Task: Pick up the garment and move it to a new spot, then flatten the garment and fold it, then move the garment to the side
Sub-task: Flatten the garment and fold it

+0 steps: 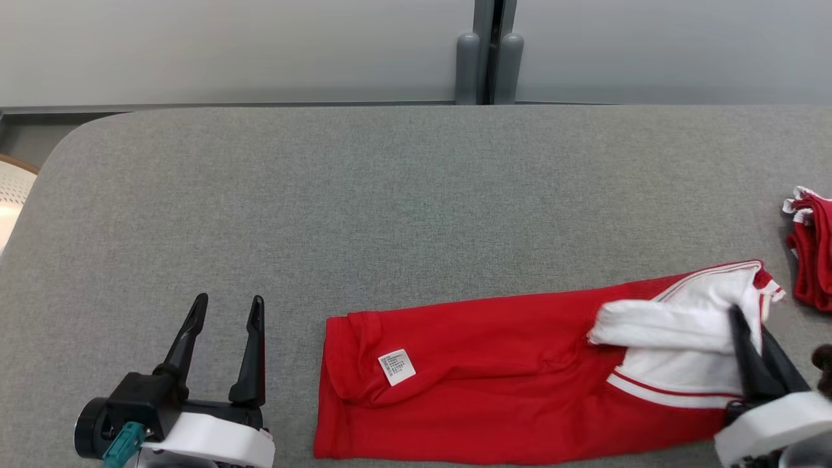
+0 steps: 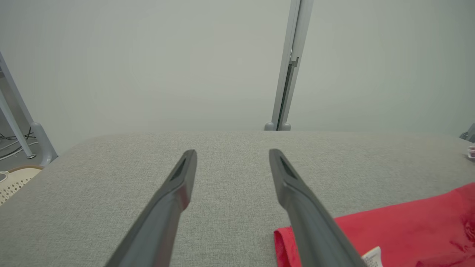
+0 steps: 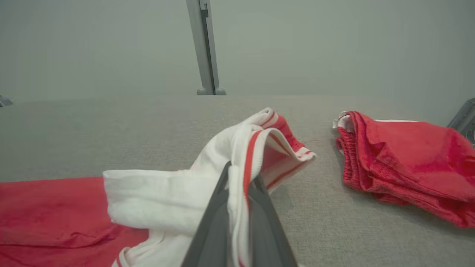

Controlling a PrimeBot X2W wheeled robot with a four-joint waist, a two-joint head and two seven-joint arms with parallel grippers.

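A red garment (image 1: 494,370) with a white, red-striped end lies along the near edge of the grey table (image 1: 390,195); a small white label shows on its left part. My right gripper (image 1: 747,325) is shut on the white end (image 3: 237,174), which is lifted and folded back over the red cloth; fabric is pinched between the two dark fingers. My left gripper (image 1: 226,311) stands open over bare table just left of the garment's left edge (image 2: 408,226), with nothing between its fingers (image 2: 182,174).
A second red folded garment (image 1: 812,260) lies at the table's right edge, also in the right wrist view (image 3: 404,163). A pale perforated basket (image 1: 13,188) stands off the table's left corner. A grey partition wall with a post (image 1: 487,52) runs behind the table.
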